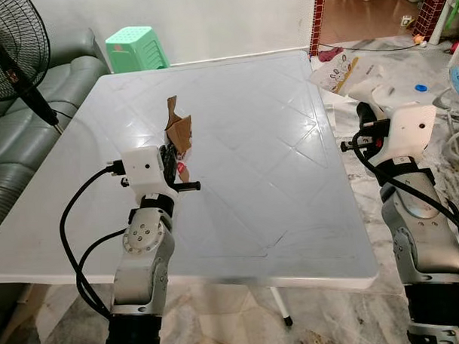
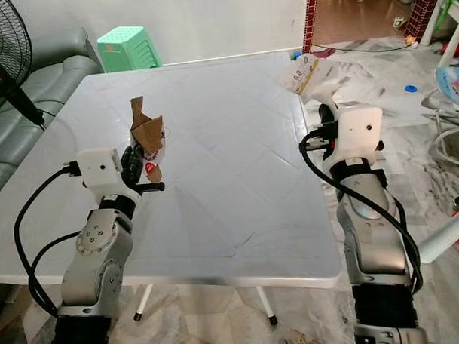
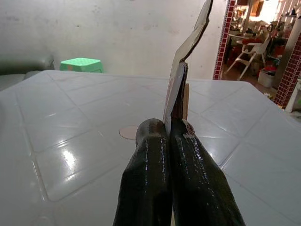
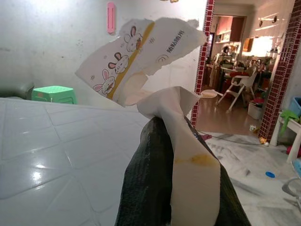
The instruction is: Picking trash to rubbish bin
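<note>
Both my grippers are closed on trash: left gripper pinches the brown cardboard scrap at centre-left of the frame over the white table; right gripper clamps the rabbit-print wrapper, upper right. Left grip is only at the fingertips, so I think walking could shake the cardboard loose.

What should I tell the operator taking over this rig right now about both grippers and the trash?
Left gripper: shut on the torn brown cardboard scrap, held upright just above the white plastic table.
Right gripper: shut on the torn white paper wrapper with rabbit prints, held at the table's right edge.
Done: both pieces of trash are picked up.
Left: find the rubbish bin, carry both pieces there and drop them in.
</note>
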Available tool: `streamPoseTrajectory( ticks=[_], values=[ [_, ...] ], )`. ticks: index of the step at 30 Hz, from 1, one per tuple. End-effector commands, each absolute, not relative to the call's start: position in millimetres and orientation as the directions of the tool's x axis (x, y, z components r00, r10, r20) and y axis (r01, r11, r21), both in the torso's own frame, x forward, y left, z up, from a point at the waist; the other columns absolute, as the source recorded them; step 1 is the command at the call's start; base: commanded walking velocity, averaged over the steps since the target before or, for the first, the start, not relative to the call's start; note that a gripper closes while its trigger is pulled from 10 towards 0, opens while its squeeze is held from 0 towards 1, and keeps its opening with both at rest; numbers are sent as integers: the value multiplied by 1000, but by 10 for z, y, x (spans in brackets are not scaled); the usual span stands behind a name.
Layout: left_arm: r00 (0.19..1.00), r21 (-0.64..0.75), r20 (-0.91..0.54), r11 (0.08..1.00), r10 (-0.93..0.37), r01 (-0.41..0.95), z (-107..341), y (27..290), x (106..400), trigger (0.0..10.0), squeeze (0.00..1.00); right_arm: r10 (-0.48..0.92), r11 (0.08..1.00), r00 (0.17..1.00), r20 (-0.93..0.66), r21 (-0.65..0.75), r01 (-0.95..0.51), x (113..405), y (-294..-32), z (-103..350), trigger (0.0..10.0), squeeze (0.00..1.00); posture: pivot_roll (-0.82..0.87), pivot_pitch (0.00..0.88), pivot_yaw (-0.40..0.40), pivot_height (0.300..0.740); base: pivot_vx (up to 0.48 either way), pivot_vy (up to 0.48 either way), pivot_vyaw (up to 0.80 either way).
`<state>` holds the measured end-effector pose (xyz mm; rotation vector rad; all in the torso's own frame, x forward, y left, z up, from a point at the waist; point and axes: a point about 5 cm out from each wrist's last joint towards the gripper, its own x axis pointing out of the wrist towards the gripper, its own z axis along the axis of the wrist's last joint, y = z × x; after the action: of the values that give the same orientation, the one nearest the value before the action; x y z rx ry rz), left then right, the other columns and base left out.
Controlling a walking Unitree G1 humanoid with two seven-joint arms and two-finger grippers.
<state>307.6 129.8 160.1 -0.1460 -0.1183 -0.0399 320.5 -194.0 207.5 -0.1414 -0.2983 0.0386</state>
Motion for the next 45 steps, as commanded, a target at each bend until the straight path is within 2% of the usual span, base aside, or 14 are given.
streamPoseTrajectory(
  ticks=[1,24,41,45],
  values=[
    [993,-155,116,987,-13,31,1597,1341,3063,10000,0,89,987,950,299,-155,-43,3226,-1885,2134,10000,0,-71,37,68,740,0,461,0],
    [995,-153,98,988,-24,39,1573,1338,3058,10000,0,115,984,950,291,-163,-69,3277,-1826,2169,10000,0,-69,41,63,740,0,449,0],
    [995,-149,99,988,-31,46,1612,1323,3086,10000,0,77,984,958,276,-177,-28,3302,-1865,2169,10000,0,-61,46,76,740,0,44,0],
    [995,-160,95,986,-22,37,1612,1335,3097,10000,0,70,984,960,271,-176,-22,3298,-1879,2163,10000,0,-64,49,80,740,0,0,-644]
  ],
)
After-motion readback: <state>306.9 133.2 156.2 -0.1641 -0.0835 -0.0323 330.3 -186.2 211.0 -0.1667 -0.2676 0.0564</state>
